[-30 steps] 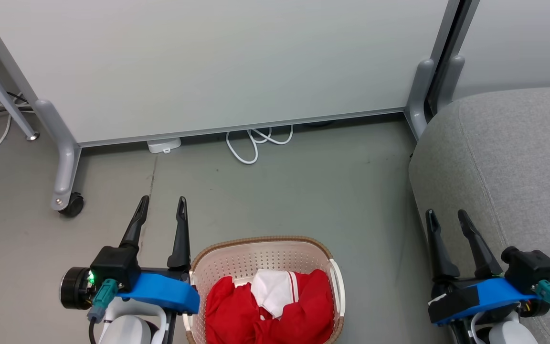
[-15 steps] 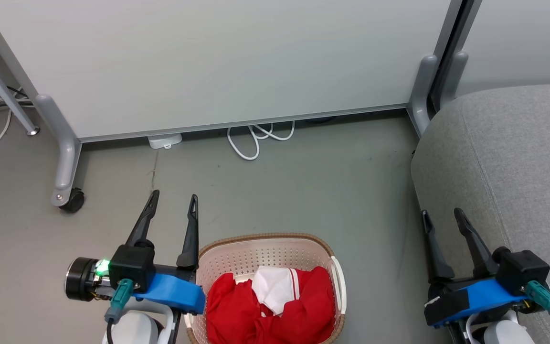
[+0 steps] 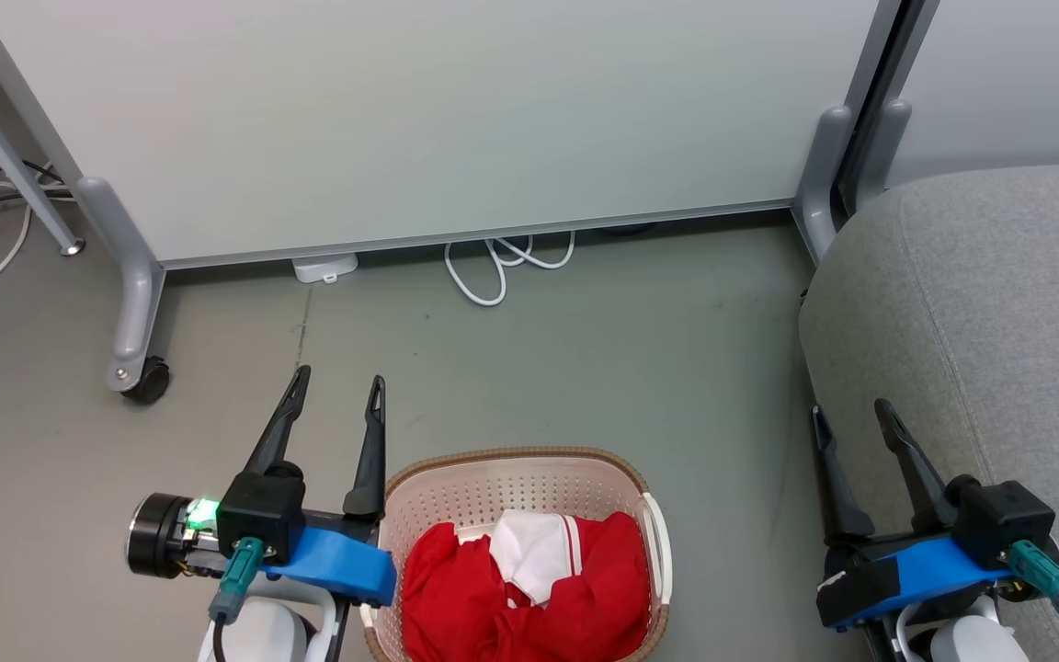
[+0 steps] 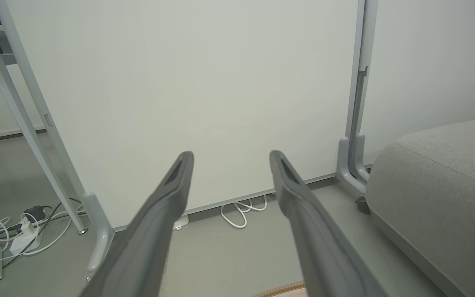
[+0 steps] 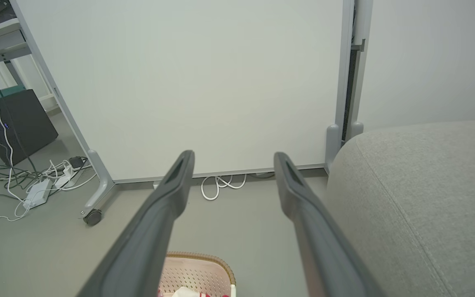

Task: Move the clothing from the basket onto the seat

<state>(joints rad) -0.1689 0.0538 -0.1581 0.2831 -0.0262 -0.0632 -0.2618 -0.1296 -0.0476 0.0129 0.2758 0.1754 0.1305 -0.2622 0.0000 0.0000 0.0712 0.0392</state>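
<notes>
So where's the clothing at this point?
In the head view, the clothing lies bunched inside the basket on the floor at bottom centre, just right of the left gripper, with the seat further off to the right.

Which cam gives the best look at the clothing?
Head view: the clothing lies heaped in the basket, red with a white panel. Right wrist view catches a sliver at its bottom edge; left wrist view, just the basket's rim.

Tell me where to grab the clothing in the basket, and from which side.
Pinch the raised white fold at the top of the clothing, coming straight down from above: the pile is heaped, and the basket walls would block a sideways approach.
</notes>
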